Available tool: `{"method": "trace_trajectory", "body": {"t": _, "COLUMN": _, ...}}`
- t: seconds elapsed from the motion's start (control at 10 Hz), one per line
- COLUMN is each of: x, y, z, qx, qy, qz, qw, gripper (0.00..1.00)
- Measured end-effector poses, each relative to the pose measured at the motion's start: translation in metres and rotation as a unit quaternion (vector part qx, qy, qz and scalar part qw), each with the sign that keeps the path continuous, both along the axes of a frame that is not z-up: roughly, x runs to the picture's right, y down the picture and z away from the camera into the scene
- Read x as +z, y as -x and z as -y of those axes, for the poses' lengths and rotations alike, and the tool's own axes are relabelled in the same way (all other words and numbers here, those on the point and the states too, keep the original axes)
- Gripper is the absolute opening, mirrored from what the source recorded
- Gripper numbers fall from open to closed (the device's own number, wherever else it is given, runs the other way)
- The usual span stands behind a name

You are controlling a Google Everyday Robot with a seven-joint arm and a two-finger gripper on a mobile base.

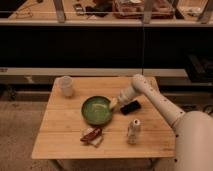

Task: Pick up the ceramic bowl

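Pincer (113,104) at rim of round glazed green ceramic bowl (96,110); grip unclear.

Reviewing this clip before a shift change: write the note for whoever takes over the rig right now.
Gripper: at the right rim of the ceramic bowl, reaching in from the right.
Bowl: sits on the wooden table, near the middle, not lifted.
Nearby: white cup back left, black object right of the bowl, small bottle front right, red packet in front.
Done: approach to the rim.
Left: secure the grasp, lift.
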State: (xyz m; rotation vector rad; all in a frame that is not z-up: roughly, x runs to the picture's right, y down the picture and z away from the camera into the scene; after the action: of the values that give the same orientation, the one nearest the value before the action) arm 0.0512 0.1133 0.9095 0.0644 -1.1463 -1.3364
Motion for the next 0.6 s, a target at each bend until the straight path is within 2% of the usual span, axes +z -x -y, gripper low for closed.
{"method": "trace_trajectory", "body": {"t": 0.1, "x": -0.009, "y": 0.002, "z": 0.013, "qx": 0.029, "qy": 0.007, "qz": 0.018, "qw": 0.9994, "gripper": 0.00}}
{"method": "trace_trajectory", "body": {"t": 0.2, "x": -0.026, "y": 0.001, "z": 0.039, "qx": 0.063, "qy": 0.004, "qz": 0.044, "qw": 0.9970, "gripper": 0.00}}
{"method": "trace_trajectory", "body": {"t": 0.4, "x": -0.052, "y": -0.009, "z": 0.075, "qx": 0.089, "qy": -0.006, "qz": 0.074, "qw": 0.9933, "gripper": 0.00}}
{"method": "trace_trajectory", "body": {"t": 0.5, "x": -0.067, "y": -0.018, "z": 0.090, "qx": 0.091, "qy": -0.007, "qz": 0.083, "qw": 0.9924, "gripper": 0.00}}
{"method": "trace_trajectory", "body": {"t": 0.6, "x": -0.074, "y": -0.025, "z": 0.100, "qx": 0.089, "qy": -0.012, "qz": 0.080, "qw": 0.9927, "gripper": 0.00}}
